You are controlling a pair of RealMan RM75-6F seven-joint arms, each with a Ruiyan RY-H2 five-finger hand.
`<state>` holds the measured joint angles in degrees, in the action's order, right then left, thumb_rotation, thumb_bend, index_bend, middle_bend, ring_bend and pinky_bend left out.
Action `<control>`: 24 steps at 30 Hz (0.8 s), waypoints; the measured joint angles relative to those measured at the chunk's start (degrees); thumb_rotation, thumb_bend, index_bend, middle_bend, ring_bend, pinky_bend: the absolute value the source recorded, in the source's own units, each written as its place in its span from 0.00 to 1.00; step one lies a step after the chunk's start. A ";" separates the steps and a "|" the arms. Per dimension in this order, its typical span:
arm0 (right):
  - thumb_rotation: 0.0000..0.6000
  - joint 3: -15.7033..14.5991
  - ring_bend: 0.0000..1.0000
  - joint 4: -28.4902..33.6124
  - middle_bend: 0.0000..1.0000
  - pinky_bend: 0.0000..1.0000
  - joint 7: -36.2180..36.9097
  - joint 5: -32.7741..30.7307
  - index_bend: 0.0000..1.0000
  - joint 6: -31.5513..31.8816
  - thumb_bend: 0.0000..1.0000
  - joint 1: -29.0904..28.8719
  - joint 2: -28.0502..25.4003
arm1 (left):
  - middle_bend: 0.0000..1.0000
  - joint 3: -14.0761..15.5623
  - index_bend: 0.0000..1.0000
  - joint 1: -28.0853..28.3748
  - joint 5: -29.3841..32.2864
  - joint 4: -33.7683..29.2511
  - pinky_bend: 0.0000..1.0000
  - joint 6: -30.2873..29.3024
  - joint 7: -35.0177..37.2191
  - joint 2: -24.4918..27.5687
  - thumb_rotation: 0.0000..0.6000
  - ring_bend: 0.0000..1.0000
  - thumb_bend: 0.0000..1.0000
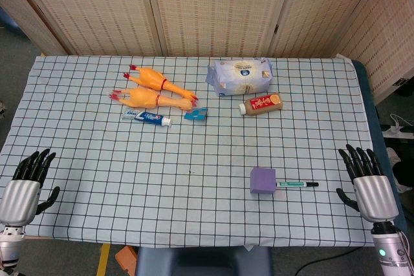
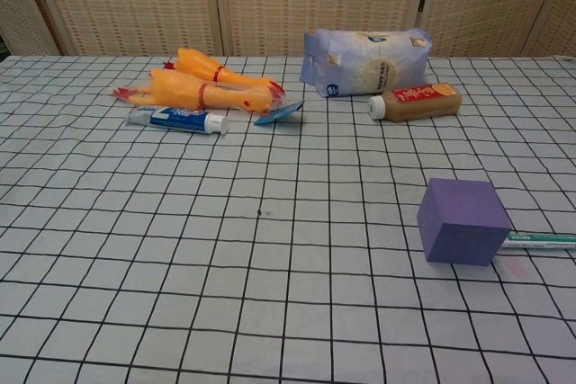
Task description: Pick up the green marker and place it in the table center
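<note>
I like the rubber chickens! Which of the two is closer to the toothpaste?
The front chicken, lying just behind the toothpaste. The other chicken lies behind it, nearer the screen wall.

left hand [image 1: 26, 185]: hovering at the near left edge, fingers spreading, holding nothing
right hand [image 1: 367, 182]: hovering near right, fingers spreading, empty

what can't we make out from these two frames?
- Green marker, chest view: near end hidden behind the purple cube, far end cut off by the right edge.
- Left hand and right hand: outside the chest view; head view shows only their backs.
- Labels on toothpaste, bottle and wipes pack: too small to read.
</note>
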<state>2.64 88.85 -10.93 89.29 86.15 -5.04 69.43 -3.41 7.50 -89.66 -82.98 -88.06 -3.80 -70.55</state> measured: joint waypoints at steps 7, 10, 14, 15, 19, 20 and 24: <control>1.00 -0.20 0.00 -0.54 0.00 0.00 -2.61 -1.31 0.00 -3.95 0.13 -1.34 2.09 | 0.00 -0.65 0.00 1.61 1.60 0.50 0.12 3.33 2.85 0.69 1.00 0.00 0.38; 1.00 -0.22 0.00 -0.19 0.00 0.00 -3.07 -2.70 0.00 -7.67 0.13 -2.66 2.52 | 0.00 -1.23 0.00 2.88 2.55 1.22 0.11 5.52 4.09 0.85 1.00 0.00 0.38; 1.00 0.49 0.00 0.44 0.11 0.00 -5.51 -5.06 0.11 -12.31 0.14 -5.30 4.05 | 0.00 -1.97 0.00 4.34 4.06 2.58 0.12 7.94 5.98 0.92 1.00 0.00 0.38; 1.00 0.78 0.00 0.41 0.15 0.00 -6.34 -5.51 0.17 -12.84 0.14 -5.84 4.81 | 0.00 -2.02 0.00 4.49 4.35 2.81 0.12 8.34 6.31 0.93 1.00 0.00 0.38; 1.00 1.95 0.00 -1.01 0.26 0.00 -10.69 -7.26 0.38 -14.52 0.15 -8.16 9.69 | 0.00 -2.02 0.00 4.90 5.17 3.34 0.11 9.63 7.72 1.22 1.00 0.00 0.38; 1.00 2.14 0.00 -1.53 0.27 0.00 -11.65 -7.71 0.40 -15.00 0.15 -8.67 10.77 | 0.00 -2.09 0.00 4.99 5.44 3.53 0.11 9.82 8.18 1.32 1.00 0.00 0.38; 1.00 2.69 0.06 -4.38 0.35 0.00 -14.58 -9.57 0.46 -16.65 0.17 -10.38 14.65 | 0.00 -2.28 0.00 5.15 6.06 3.91 0.12 10.29 9.91 1.73 1.00 0.00 0.38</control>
<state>5.33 84.47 -25.50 79.72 69.49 -15.41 84.07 -5.68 12.66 -83.59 -79.07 -77.77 6.11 -68.83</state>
